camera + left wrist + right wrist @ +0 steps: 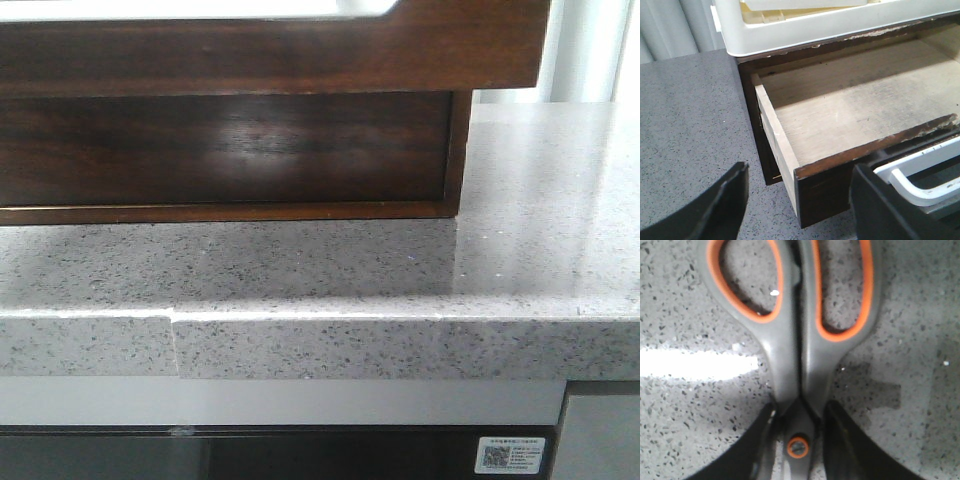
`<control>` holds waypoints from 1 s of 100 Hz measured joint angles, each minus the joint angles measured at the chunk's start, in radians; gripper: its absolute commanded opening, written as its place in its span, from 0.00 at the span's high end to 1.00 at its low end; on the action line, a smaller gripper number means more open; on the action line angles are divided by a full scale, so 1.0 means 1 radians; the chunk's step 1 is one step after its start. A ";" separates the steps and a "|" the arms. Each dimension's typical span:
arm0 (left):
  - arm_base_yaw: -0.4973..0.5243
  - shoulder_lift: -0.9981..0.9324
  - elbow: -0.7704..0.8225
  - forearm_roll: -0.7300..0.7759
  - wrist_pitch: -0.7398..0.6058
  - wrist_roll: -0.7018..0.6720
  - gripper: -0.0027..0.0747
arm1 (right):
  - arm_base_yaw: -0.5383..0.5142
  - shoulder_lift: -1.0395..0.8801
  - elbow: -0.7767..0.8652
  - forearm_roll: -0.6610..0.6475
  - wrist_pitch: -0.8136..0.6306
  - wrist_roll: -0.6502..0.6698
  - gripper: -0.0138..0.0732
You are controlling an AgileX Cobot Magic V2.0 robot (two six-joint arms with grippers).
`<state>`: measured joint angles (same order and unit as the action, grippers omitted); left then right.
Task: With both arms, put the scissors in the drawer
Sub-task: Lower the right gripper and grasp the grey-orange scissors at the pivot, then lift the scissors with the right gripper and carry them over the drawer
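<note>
The drawer (270,50) is a wide glossy dark brown front with a pale rounded area along its top edge, pulled out toward the front camera. In the left wrist view the drawer (855,110) stands open with a bare, empty wooden floor. My left gripper (800,175) is open and empty, with its fingers either side of the drawer's front corner. The scissors (800,355) have grey handles lined with orange and lie closed over the speckled counter. My right gripper (799,440) is shut on the scissors at the orange pivot screw. Neither gripper shows in the front view.
The cabinet stands on a grey speckled stone counter (300,270) whose front edge is close. A white plastic tray (805,25) sits on the cabinet top. A white frame-like part (920,175) lies by the left gripper's far finger. Curtains (675,25) hang behind.
</note>
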<state>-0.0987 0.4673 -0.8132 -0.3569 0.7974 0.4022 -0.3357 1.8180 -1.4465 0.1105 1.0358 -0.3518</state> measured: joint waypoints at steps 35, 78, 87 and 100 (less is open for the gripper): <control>0.000 0.000 0.000 0.000 -0.019 0.000 0.42 | 0.000 0.000 -0.002 0.006 0.002 0.000 0.80; 0.000 0.000 0.000 0.000 -0.029 0.000 0.42 | 0.002 -0.121 -0.002 0.029 -0.003 -0.002 0.80; 0.000 0.000 0.000 0.000 -0.029 0.000 0.42 | 0.011 -0.184 -0.002 0.031 -0.007 -0.002 0.80; 0.000 0.000 0.000 0.000 -0.029 0.000 0.42 | 0.046 -0.291 -0.002 0.031 -0.020 -0.002 0.80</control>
<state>-0.0987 0.4673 -0.8132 -0.3569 0.7683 0.4022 -0.2898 1.5270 -1.4481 0.1414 1.0160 -0.3540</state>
